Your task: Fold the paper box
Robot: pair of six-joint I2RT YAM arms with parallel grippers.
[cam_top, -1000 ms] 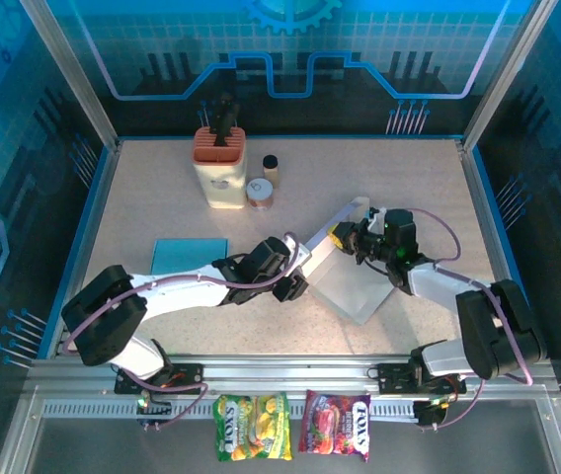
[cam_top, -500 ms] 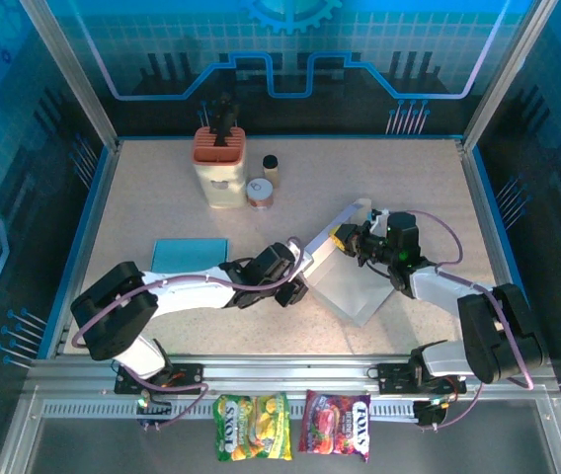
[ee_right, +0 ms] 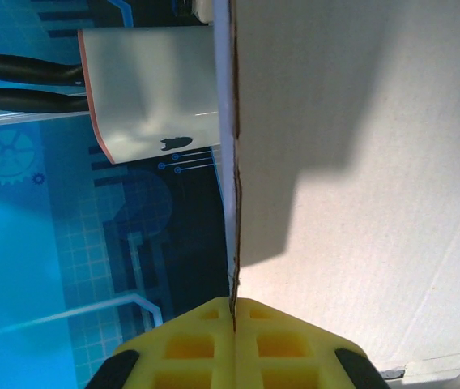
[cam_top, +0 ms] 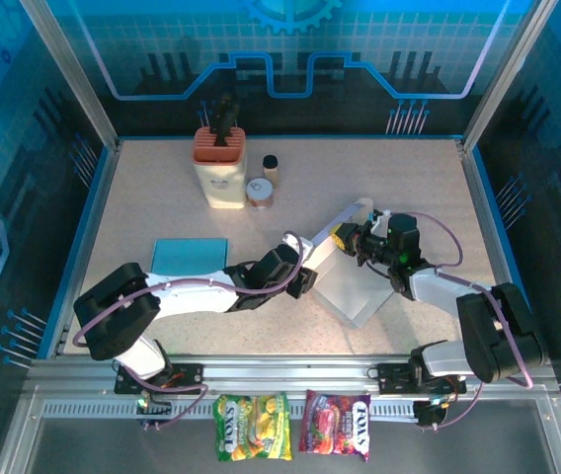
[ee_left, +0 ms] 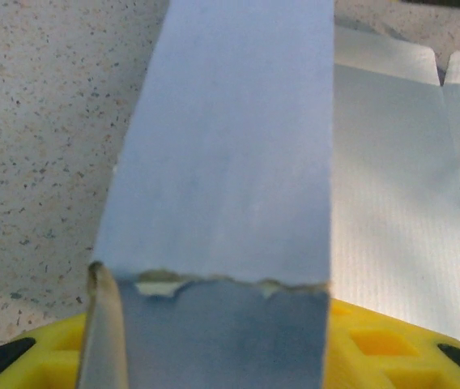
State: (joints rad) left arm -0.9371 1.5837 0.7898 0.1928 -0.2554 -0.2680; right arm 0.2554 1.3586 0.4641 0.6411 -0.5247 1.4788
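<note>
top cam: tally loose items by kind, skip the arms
paper box: 1
blue sheet: 1
cream holder with orange top: 1
round tin: 1
small dark-capped bottle: 1
snack packets: 2
total: 7

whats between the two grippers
The raised flap of the paper box, between the left gripper and the right gripper, in the top view.

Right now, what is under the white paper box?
The paper box lies on the speckled table, which shows all around it. Anything right beneath its flat part is covered, so I cannot tell. Its long flap is lifted up.
</note>
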